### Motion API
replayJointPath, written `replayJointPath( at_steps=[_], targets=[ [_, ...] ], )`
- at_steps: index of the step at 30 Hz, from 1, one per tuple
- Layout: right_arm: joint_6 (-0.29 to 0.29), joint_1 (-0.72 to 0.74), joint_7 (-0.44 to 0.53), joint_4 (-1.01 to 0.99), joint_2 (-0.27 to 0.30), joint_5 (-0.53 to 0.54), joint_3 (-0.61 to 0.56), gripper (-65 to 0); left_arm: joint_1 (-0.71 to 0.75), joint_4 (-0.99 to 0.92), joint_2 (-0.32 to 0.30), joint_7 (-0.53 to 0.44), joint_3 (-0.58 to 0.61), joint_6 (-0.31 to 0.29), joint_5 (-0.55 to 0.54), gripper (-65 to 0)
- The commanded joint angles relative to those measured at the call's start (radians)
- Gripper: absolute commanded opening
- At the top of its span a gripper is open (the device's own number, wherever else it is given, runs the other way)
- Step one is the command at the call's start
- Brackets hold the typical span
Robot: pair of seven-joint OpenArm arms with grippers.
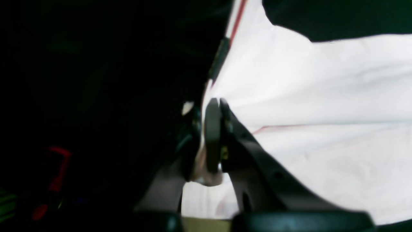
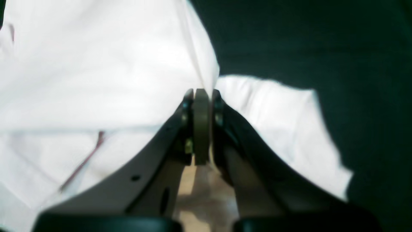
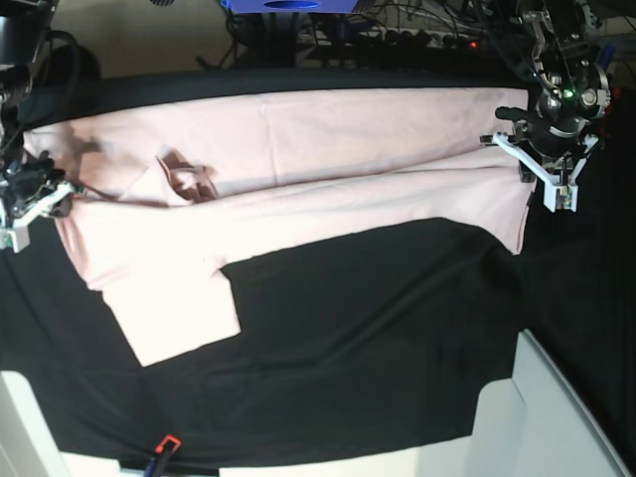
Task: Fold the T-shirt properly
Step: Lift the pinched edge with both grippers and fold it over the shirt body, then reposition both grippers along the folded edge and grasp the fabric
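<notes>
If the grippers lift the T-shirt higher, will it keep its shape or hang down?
Probably hang: the T-shirt already sags and creases between the left gripper and right gripper. It looks thin and light, so the loose sleeve would likely dangle.

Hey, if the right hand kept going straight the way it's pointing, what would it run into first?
The T-shirt. The right hand is shut on a fold of it, and pink cloth rises just beyond the tips. Past that lies the black cloth, though depth is unclear.
</notes>
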Motion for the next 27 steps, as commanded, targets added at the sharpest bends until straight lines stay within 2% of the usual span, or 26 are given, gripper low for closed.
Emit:
replayJointPath(
  at_steps=[1,3,6,8,9,13,16,22,27],
  targets=[
    [-0.001,0.019,0.003,0.017,0.015,0.010,0.042,-65.0,-0.002,0.015,-0.011,-0.019,-0.005,0.006,0.006,-65.0],
    [-0.001,0.028,-0.042,0.037,-0.016,0.009,0.102,-59.8,-0.002,0.015,-0.011,-0.019,-0.005,0.006,0.006,-61.0],
    [-0.001,0.014,-0.094,0.136,-0.047,0.004,0.179,-42.1,0.011,0.015,-0.011,-0.019,-0.005,0.008,0.006,-43.7],
    [-0.001,0.003,-0.114,0.211,-0.065,0.004,0.216,-31.6,0.015,0.021,-0.011,-0.019,-0.008,0.008,0.006,-36.6],
    [-0.001,0.002,-0.123,0.243,-0.068,0.004,0.222,-29.6,0.017,0.021,-0.011,-0.019,-0.022,0.008,0.006,-35.6],
    [-0.001,0.015,-0.171,0.309,-0.062,0.004,0.219,-29.7,0.003,0.020,-0.011,-0.019,-0.102,0.008,0.000,-34.6],
    [-0.001,0.088,-0.177,0.275,-0.030,0.001,0.166,-29.5,-0.046,0.013,-0.017,-0.019,-0.163,0.006,0.006,-34.6],
    [-0.001,0.293,-0.166,-0.029,0.027,0.001,0.044,-29.3,-0.103,-0.066,-0.089,-0.019,-0.179,0.006,-0.001,-34.6],
    [-0.001,0.401,-0.051,-0.294,0.076,0.001,-0.028,-29.2,-0.114,-0.096,-0.112,-0.019,-0.180,0.006,-0.003,-34.6]
  ],
)
